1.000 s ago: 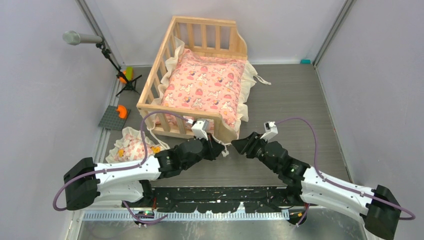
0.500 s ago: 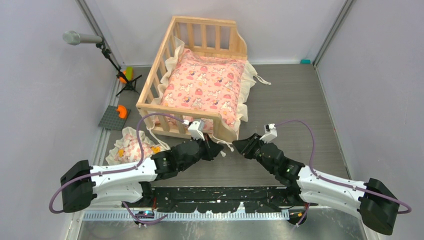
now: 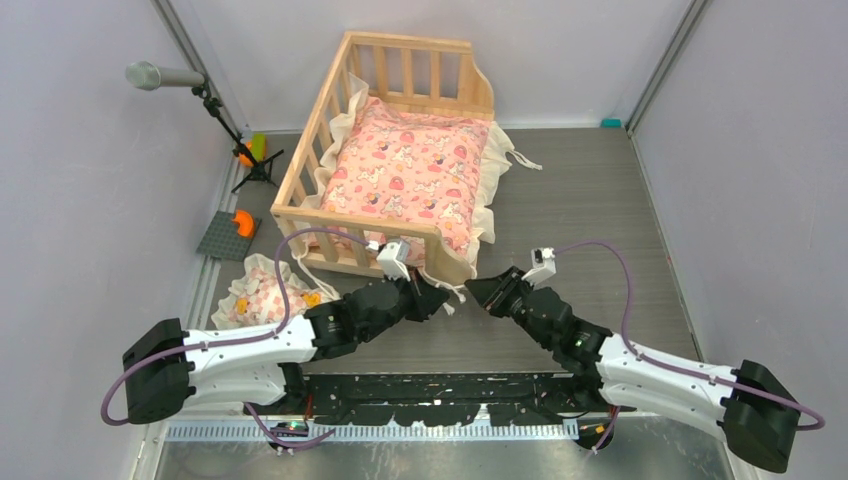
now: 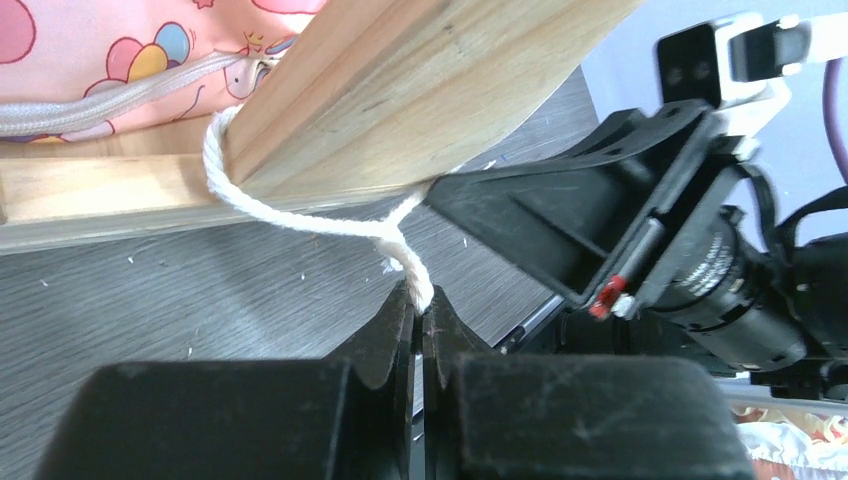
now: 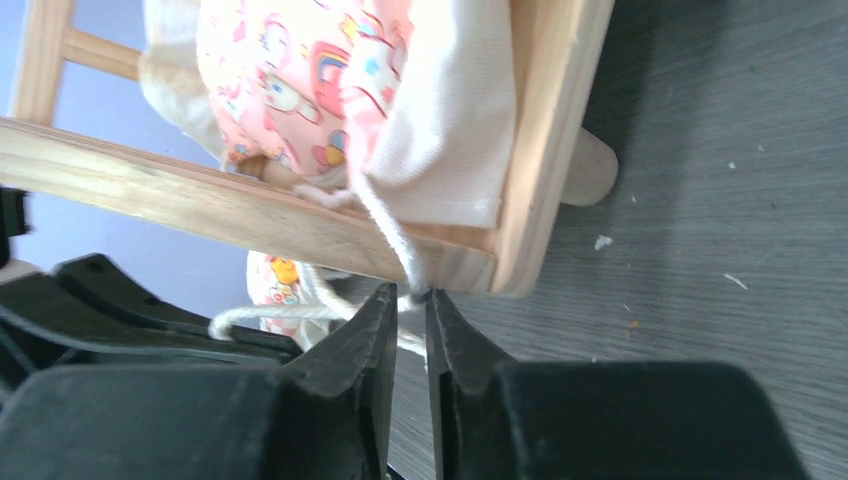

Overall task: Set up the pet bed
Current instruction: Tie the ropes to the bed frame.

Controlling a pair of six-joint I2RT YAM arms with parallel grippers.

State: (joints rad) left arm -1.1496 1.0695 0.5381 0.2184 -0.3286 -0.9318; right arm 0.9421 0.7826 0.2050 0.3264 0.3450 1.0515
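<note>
The pet bed (image 3: 330,220) stands on the surface (image 3: 600,200) with its near corner just ahead of both sets of fingertips and a pink cushion (image 3: 410,170) inside. The left fingers (image 4: 395,330) are clenched on a white cord (image 4: 300,222), whose far end vanishes behind the rail. The right fingers (image 5: 375,330) flank a second cord (image 5: 395,240) across a thin gap; whether they pinch it cannot be told. The overhead view shows both cords too small to trace.

Both arms reach forward, converging; left end effector (image 3: 443,298) pinches a cord (image 4: 300,221), right end effector (image 3: 470,290) nearly closed.
</note>
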